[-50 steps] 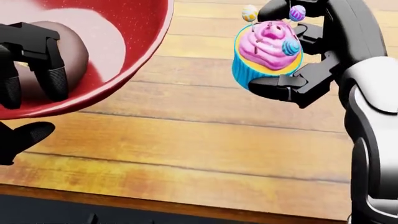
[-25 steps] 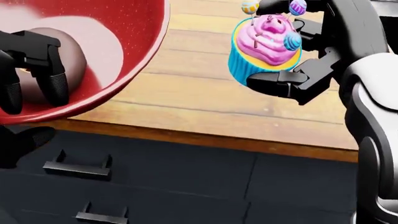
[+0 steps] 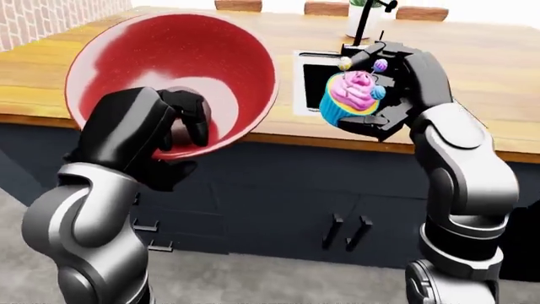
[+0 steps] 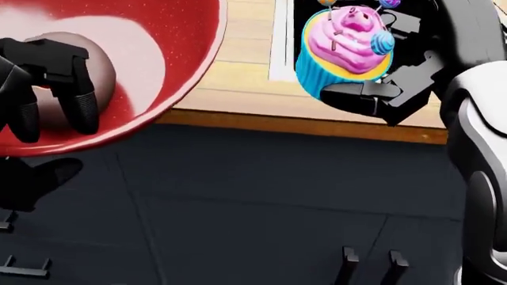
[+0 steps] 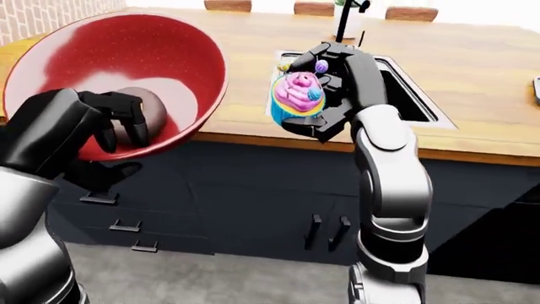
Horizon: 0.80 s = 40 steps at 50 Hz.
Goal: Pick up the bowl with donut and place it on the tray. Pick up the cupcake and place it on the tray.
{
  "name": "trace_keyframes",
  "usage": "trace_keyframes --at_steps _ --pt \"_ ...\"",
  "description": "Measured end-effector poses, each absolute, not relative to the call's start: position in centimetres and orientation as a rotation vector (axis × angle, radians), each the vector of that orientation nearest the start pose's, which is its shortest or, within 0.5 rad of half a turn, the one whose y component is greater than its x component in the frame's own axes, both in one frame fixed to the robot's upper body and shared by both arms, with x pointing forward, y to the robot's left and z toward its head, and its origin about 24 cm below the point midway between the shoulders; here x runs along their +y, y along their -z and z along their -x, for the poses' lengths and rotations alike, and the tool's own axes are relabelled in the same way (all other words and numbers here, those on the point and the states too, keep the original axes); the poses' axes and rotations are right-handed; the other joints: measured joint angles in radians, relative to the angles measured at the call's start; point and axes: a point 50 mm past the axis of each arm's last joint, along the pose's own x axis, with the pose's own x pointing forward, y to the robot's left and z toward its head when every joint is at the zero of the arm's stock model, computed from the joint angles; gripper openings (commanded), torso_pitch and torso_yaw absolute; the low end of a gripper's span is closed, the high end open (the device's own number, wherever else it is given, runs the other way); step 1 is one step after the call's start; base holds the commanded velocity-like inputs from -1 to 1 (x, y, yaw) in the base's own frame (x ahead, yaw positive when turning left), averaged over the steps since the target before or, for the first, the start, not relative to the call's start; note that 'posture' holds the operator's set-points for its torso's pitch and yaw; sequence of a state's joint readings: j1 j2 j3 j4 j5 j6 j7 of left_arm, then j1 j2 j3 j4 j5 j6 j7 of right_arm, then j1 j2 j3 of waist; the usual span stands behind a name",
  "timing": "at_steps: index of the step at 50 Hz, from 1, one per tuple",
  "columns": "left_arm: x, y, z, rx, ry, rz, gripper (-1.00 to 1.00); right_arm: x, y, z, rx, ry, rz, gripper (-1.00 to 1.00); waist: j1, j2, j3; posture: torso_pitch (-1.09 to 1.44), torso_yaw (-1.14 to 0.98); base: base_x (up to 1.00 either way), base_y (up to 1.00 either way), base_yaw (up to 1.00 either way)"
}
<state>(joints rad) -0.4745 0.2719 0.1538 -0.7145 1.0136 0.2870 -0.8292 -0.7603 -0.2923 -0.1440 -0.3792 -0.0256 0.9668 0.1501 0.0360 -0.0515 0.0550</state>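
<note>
Over the last second the whole head view shifts: the wooden tabletop (image 3: 473, 82) that filled it slides up to the top edge and dark cabinet doors (image 4: 261, 214) fill the lower part, so the camera is moving back from the edge while both loads keep their places in the hands. At the left of the views the left hand (image 3: 139, 136) holds the bowl (image 3: 173, 76), its fingers (image 4: 75, 98) hooked over the near rim and reaching inside, a lower finger under the outside wall; they are closed on the rim. The bowl is tilted, mouth toward the camera, and the donut (image 4: 67, 65), a pale brown lump, lies low inside against those fingers. The bowl looks rigid and smooth, so the rim pinch could slip, and the loose donut would likely roll out if the tilt grew; levelling it seems wise. To the right, a black sink (image 5: 405, 95) is cut into the tabletop. Right of centre, the right hand (image 3: 397, 82) holds the cupcake (image 3: 352, 98) clear of the tabletop, fingers narrowed round the blue wrapper. The pink frosting and small lollipop toppings look soft and fragile, so the wrapper is the sound place to grip, and lightly. No tray shows in any view, so both placements are not yet done.
</note>
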Motion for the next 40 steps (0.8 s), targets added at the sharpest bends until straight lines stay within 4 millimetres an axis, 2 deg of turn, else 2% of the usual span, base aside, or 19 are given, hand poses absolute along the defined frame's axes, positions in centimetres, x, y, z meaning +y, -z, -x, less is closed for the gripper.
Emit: trace_keyframes --at_steps 1,3,8,10,11,12,14,16,19,21,23,25,30,33,34,37,38,40 --pt "17.0 -26.5 -23.6 -0.378 -0.030 -1.238 -1.00 -17.5 -26.0 -31.1 -0.165 -0.018 0.222 -1.00 -0.013 0.001 0.011 0.00 0.00 0.00 -1.00 0.00" --pt "16.6 -26.0 -23.8 -0.362 0.015 -1.239 -1.00 -18.0 -25.5 -31.2 -0.138 0.006 0.217 -1.00 -0.022 0.002 0.014 0.00 0.00 0.00 -1.00 0.00" --pt "17.1 -26.3 -23.8 -0.355 -0.001 -1.240 -1.00 -17.6 -25.8 -31.1 -0.148 -0.009 0.217 -1.00 -0.017 0.067 0.036 0.00 0.00 0.00 -1.00 0.00" --pt "17.2 -26.7 -23.6 -0.373 -0.028 -1.242 -1.00 -17.3 -26.1 -31.1 -0.160 -0.020 0.217 -1.00 -0.003 0.102 0.030 0.00 0.00 0.00 -1.00 0.00" --pt "17.4 -26.9 -23.5 -0.377 -0.041 -1.243 -1.00 -17.1 -26.2 -31.1 -0.167 -0.028 0.215 -1.00 0.010 0.106 0.031 0.00 0.00 0.00 -1.00 0.00" --pt "17.5 -26.7 -23.5 -0.367 -0.044 -1.242 -1.00 -16.9 -25.9 -31.1 -0.158 -0.040 0.214 -1.00 0.011 0.106 0.030 0.00 0.00 0.00 -1.00 0.00" --pt "17.6 -26.4 -23.6 -0.344 -0.039 -1.240 -1.00 -16.6 -25.2 -31.3 -0.123 -0.064 0.214 -1.00 0.004 0.110 0.005 0.00 0.00 0.00 -1.00 0.00" --pt "17.6 -26.5 -23.8 -0.345 -0.039 -1.240 -1.00 -16.7 -25.4 -31.4 -0.118 -0.067 0.213 -1.00 -0.001 0.104 -0.007 0.00 0.00 0.00 -1.00 0.00" --pt "17.5 -27.0 -23.4 -0.377 -0.054 -1.243 -1.00 -16.9 -26.4 -31.0 -0.170 -0.050 0.212 -1.00 0.003 0.057 0.007 0.00 0.00 0.00 -1.00 0.00" --pt "17.3 -27.2 -23.3 -0.395 -0.057 -1.245 -1.00 -17.1 -26.9 -30.9 -0.195 -0.037 0.214 -1.00 -0.005 -0.001 -0.006 0.00 0.00 0.00 -1.00 0.00" --pt "16.7 -26.4 -23.5 -0.385 -0.007 -1.239 -1.00 -17.9 -26.2 -31.0 -0.166 -0.004 0.207 -1.00 -0.023 -0.003 0.011 0.00 0.00 0.00 -1.00 0.00" --pt "16.6 -25.9 -23.9 -0.359 0.033 -1.239 -1.00 -18.2 -25.7 -31.2 -0.136 0.012 0.205 -1.00 -0.025 0.000 0.012 0.00 0.00 0.00 -1.00 0.00" --pt "17.0 -26.4 -23.8 -0.363 -0.006 -1.241 -1.00 -17.5 -26.2 -31.1 -0.163 -0.016 0.209 -1.00 -0.023 0.057 0.029 0.00 0.00 0.00 -1.00 0.00" --pt "17.3 -27.0 -23.6 -0.384 -0.043 -1.244 -1.00 -17.3 -26.5 -31.1 -0.177 -0.028 0.206 -1.00 -0.002 0.093 0.021 0.00 0.00 0.00 -1.00 0.00" --pt "17.4 -26.8 -23.6 -0.376 -0.047 -1.243 -1.00 -17.1 -26.2 -31.1 -0.171 -0.037 0.204 -1.00 0.003 0.094 0.022 0.00 0.00 0.00 -1.00 0.00" --pt "17.6 -26.6 -23.9 -0.343 -0.040 -1.241 -1.00 -16.8 -25.5 -31.3 -0.129 -0.063 0.206 -1.00 -0.006 0.102 -0.009 0.00 0.00 0.00 -1.00 0.00" --pt "17.6 -26.8 -24.0 -0.348 -0.043 -1.243 -1.00 -16.8 -25.7 -31.2 -0.135 -0.063 0.206 -1.00 -0.008 0.097 -0.012 0.00 0.00 0.00 -1.00 0.00" --pt "17.5 -27.2 -23.8 -0.374 -0.057 -1.247 -1.00 -16.9 -26.6 -31.0 -0.174 -0.053 0.205 -1.00 -0.005 0.069 0.000 0.00 0.00 0.00 -1.00 0.00"
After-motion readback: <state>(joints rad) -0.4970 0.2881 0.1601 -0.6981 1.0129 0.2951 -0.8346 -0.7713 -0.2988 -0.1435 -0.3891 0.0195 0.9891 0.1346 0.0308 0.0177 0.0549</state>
